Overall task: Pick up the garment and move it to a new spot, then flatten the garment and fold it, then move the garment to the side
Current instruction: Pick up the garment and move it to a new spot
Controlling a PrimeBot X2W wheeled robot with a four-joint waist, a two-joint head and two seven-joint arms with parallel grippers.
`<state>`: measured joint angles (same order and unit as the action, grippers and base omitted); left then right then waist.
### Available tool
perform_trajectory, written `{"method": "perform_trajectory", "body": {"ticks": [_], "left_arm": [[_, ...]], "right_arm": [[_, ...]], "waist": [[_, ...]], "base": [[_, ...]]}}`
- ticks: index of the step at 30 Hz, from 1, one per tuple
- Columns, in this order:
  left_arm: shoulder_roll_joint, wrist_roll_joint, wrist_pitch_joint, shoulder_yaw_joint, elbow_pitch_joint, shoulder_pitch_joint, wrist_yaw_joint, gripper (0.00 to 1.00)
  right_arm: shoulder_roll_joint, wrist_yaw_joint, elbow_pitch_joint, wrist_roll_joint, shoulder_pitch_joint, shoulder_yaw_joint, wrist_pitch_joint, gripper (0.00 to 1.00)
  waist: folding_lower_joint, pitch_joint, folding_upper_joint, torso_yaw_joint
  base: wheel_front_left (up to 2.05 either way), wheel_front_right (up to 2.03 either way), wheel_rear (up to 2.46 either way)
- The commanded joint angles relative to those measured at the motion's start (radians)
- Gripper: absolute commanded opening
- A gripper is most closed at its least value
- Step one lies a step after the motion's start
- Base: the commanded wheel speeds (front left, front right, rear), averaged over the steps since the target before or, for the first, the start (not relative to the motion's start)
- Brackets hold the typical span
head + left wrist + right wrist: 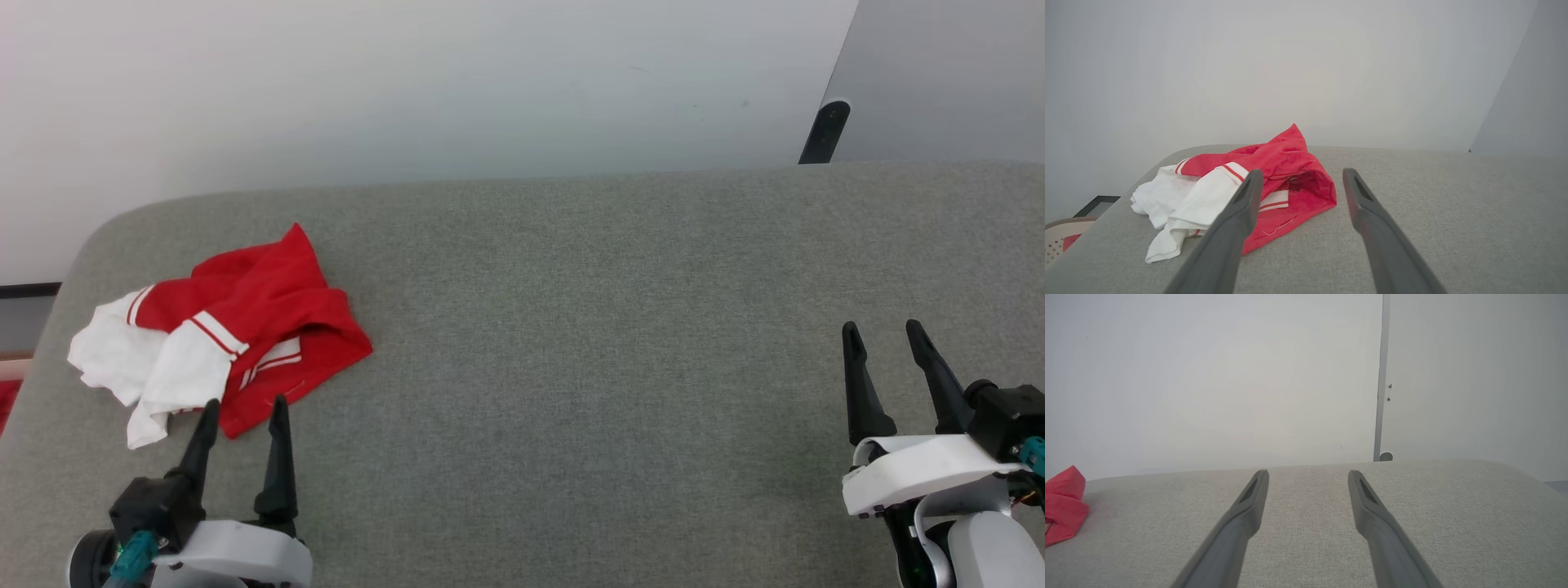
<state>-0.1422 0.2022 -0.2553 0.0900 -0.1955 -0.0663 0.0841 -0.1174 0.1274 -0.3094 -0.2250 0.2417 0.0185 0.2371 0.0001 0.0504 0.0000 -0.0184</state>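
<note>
nearest to you, your left tool (245, 403) is at the lower left, its two fingers spread and holding nothing. its tips reach the near edge of the garment (253, 322); you cannot tell if they touch it. your right tool (881, 326) is well apart at the lower right, also spread, over the bare grey desk (571, 367). the garment lies crumpled near the desk's left corner, with the white sleeves on its left side. behind the desk stands a pale wall (408, 82).
</note>
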Motion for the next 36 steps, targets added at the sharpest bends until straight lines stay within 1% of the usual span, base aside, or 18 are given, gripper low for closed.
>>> {"method": "perform_trajectory", "body": {"ticks": [1, 4, 14, 20, 26, 31, 36], "left_arm": [[-0.005, -0.02, -0.007, 0.003, 0.002, -0.008, 0.004, 1.0], [-0.008, -0.035, -0.011, 0.002, -0.001, -0.01, 0.007, 1.0], [-0.009, -0.02, -0.009, 0.004, -0.01, -0.01, 0.011, 1.0], [-0.001, -0.012, -0.009, 0.004, -0.018, -0.008, 0.012, 1.0], [0.012, 0.002, -0.009, 0.008, -0.025, -0.001, 0.006, 1.0], [0.019, 0.011, -0.009, 0.011, -0.035, 0.0, 0.004, 1.0], [0.022, 0.014, -0.009, 0.012, -0.044, 0.008, 0.008, 1.0]], "right_arm": [[-0.004, 0.006, -0.004, 0.01, 0.009, -0.005, 0.008, 1.0], [-0.005, 0.006, -0.01, 0.012, 0.013, -0.008, 0.012, 1.0], [-0.008, 0.005, -0.018, -0.009, 0.012, -0.011, 0.018, 1.0], [-0.007, 0.005, -0.018, -0.03, 0.008, -0.017, 0.017, 1.0], [-0.01, 0.005, -0.017, -0.04, 0.0, -0.036, 0.011, 1.0], [-0.015, 0.005, -0.018, -0.044, -0.004, -0.066, 0.003, 1.0], [-0.021, 0.005, -0.018, -0.048, -0.008, -0.098, -0.006, 1.0]], "waist": [[-0.0001, 0.001, 0.0, 0.0], [-0.0001, 0.003, 0.0, 0.0], [-0.0001, 0.001, 0.0, 0.003], [-0.0001, -0.005, 0.0, 0.032], [-0.0001, -0.014, 0.0, 0.103], [-0.0001, -0.018, 0.0, 0.195], [-0.0001, -0.022, 0.0, 0.302]], "base": [[0.0, 0.0, 0.0], [0.0, 0.0, 0.0], [0.0, 0.0, 0.0], [0.0, 0.0, 0.0], [0.0, 0.0, 0.0], [0.0, 0.0, 0.0], [0.0, 0.0, 0.0]]}}
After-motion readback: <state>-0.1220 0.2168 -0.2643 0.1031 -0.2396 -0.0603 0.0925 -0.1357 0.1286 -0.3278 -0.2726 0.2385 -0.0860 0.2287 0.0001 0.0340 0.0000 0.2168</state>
